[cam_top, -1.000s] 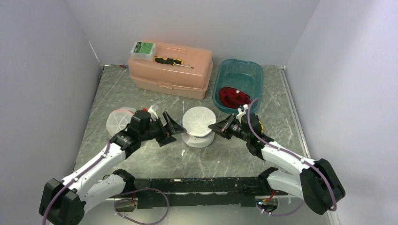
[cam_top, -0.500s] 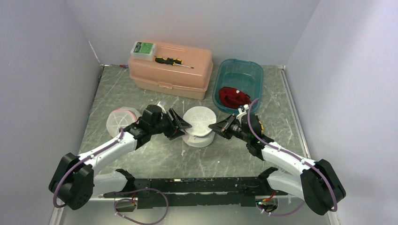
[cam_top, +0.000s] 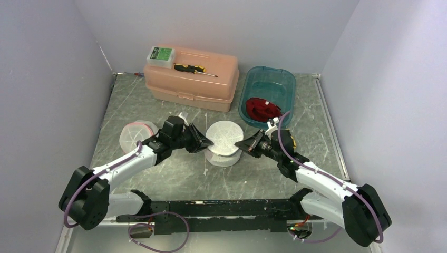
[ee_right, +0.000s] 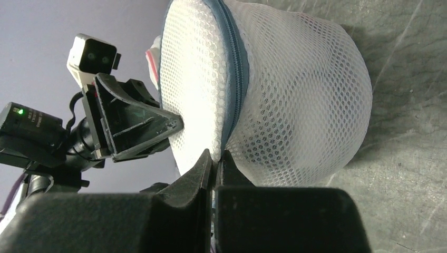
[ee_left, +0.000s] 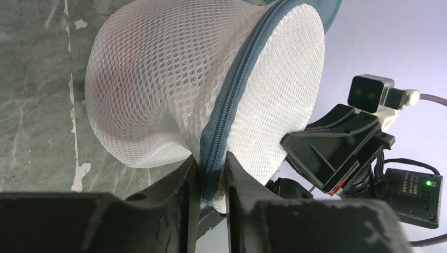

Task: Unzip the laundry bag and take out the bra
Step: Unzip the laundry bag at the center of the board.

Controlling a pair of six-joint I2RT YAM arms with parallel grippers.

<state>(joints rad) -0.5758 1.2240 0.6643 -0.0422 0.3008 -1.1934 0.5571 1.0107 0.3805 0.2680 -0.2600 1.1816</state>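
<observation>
**Laundry bag** (cam_top: 224, 139): white mesh, round, standing mid-counter between the two arms. A grey-blue zipper (ee_left: 232, 89) runs around its edge and appears closed along the stretch in view. The bra is not discernible. The left wrist view shows only a faint pinkish tint through the mesh.

**Left fingers** (ee_left: 191, 176): narrow, clamped on the zipper band at the bag's left side, one finger on each face of the seam.

**Right fingers** (ee_right: 204, 166): pressed together at the zipper line on the bag's right side, nipping the edge of the mesh. Whether the zipper pull lies between them cannot be told.

**Counter** (cam_top: 174, 174): grey, marbled.

**Second mesh bag** (cam_top: 136, 136): round, white with a pinkish rim, left of the left arm, near it.

**Toolbox** (cam_top: 192, 79): salmon pink, at the far edge. On its lid lie a screwdriver (cam_top: 195, 69) and a small green-labelled case (cam_top: 161, 55).

**Tub** (cam_top: 274, 79): teal, translucent, far right, holding a red cloth item (cam_top: 262, 108).
</observation>
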